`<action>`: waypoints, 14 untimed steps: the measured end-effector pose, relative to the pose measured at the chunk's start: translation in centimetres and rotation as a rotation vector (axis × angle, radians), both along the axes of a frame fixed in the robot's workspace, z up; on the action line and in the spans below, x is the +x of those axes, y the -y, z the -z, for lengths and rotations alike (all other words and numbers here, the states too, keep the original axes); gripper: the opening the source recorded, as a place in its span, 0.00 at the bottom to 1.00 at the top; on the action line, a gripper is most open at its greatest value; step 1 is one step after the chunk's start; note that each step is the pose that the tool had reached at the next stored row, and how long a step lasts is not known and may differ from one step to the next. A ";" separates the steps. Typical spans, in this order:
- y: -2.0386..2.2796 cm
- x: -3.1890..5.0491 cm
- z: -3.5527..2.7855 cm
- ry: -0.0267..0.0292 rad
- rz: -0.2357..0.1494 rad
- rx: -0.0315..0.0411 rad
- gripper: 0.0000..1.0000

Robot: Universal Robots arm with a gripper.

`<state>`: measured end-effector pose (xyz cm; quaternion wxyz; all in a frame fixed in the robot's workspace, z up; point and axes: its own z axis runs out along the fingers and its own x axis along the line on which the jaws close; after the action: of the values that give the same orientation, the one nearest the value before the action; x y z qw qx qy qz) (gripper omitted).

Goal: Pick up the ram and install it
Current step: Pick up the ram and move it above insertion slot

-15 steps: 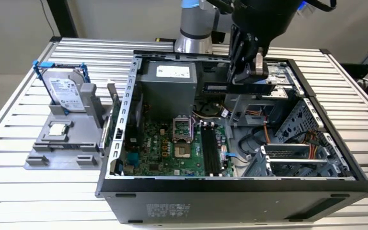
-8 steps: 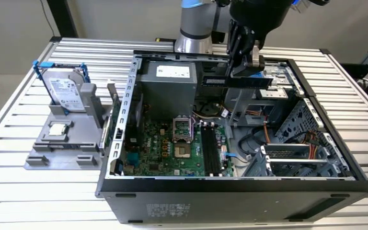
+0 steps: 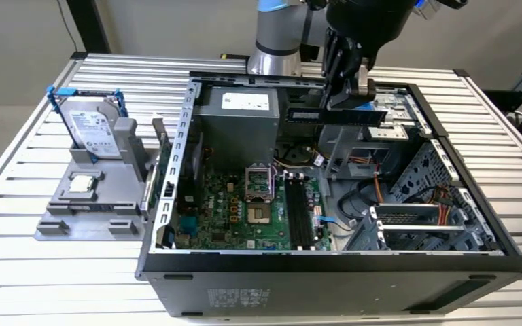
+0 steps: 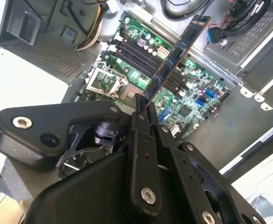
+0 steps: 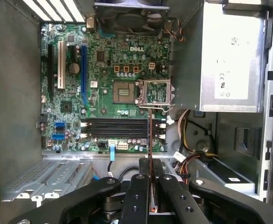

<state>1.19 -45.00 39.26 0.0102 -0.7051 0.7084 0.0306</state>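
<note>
Fingers [image 4: 139,122] of the gripper [image 4: 144,104] clenched on the middle part of the ram [image 4: 176,56], a thin dark stick that runs out from the fingertips over the green motherboard [image 4: 194,93]. In the first wrist view the ram [image 5: 149,135] is seen edge-on as a narrow line rising from the gripper [image 5: 149,163] and crossing the black memory slots [image 5: 118,128]. It is apart from the board, not seated in a slot. In the exterior view the gripper [image 3: 356,102] hangs over the rear of the open computer case [image 3: 334,261]. It carries the ram [image 3: 334,115] level, just beside the grey power supply [image 3: 234,119] and well above the memory slots [image 3: 299,217]. The processor socket [image 5: 155,91] lies next to the slots (its metal frame is raised). A fan [image 5: 129,16] sits at the board's far edge. Outside the case, to the exterior view's left, a grey holder [image 3: 89,210] on the slatted table [image 3: 25,272] carries an upright hard drive [image 3: 93,129] with blue rails and a small square processor chip [image 3: 81,182].
</note>
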 end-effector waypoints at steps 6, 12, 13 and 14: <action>0.00 0.00 0.00 -0.0012 0.000 0.0000 0.00; -0.01 0.01 0.01 -0.0018 0.015 0.0002 0.00; 0.00 0.01 0.01 -0.0018 0.024 0.0002 0.00; 0.00 0.01 0.00 -0.0018 0.035 0.0001 0.00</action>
<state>1.19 -44.99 39.25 0.0101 -0.6925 0.7206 0.0311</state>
